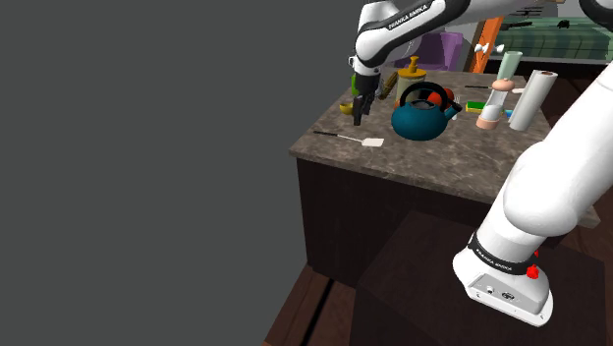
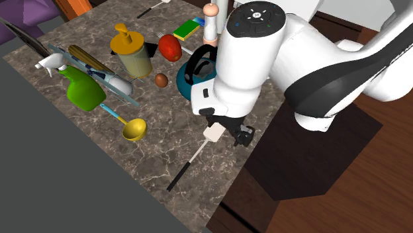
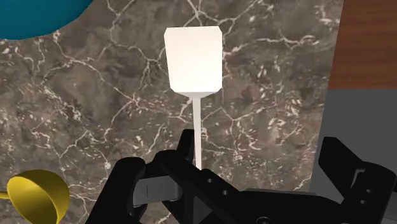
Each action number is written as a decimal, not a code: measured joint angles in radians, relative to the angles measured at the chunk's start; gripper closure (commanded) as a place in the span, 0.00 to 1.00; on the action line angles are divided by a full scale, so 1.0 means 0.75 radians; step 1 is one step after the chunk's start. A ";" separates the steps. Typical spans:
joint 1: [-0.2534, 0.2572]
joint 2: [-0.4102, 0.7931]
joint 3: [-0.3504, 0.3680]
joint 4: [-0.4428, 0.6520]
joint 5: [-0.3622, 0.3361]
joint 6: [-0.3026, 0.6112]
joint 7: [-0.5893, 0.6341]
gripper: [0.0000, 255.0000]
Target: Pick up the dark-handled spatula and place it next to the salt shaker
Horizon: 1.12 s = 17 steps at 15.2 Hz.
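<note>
Wrist view, nearest to me: the black gripper has its two fingers spread wide apart and grasps nothing. Between them the spatula lies flat on the dark marbled surface. Its thin white shaft runs out from under the gripper to a square white blade. I cannot tell from this angle whether either finger touches the shaft. Beside the gripper sits the bowl of a yellow ladle. Past the blade I see a curve of the teal kettle.

Shoulder view: the gripper hangs just above the spatula, with its fingers pointing down. The spatula rests near the edge of the surface on this view's left. Its dark handle points left and its white blade points right. The kettle stands near the blade, just beyond it. Farther back, past the kettle, the salt shaker stands upright, well apart from the spatula. A white roll is just beside the salt shaker.

Second exterior view: the spatula lies with its blade by the gripper. The ladle is near it, and a green spray bottle lies beyond the ladle. The salt shaker stands behind the kettle.
</note>
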 measured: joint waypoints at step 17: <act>-0.029 0.509 -0.021 0.237 0.192 0.263 -0.227 0.00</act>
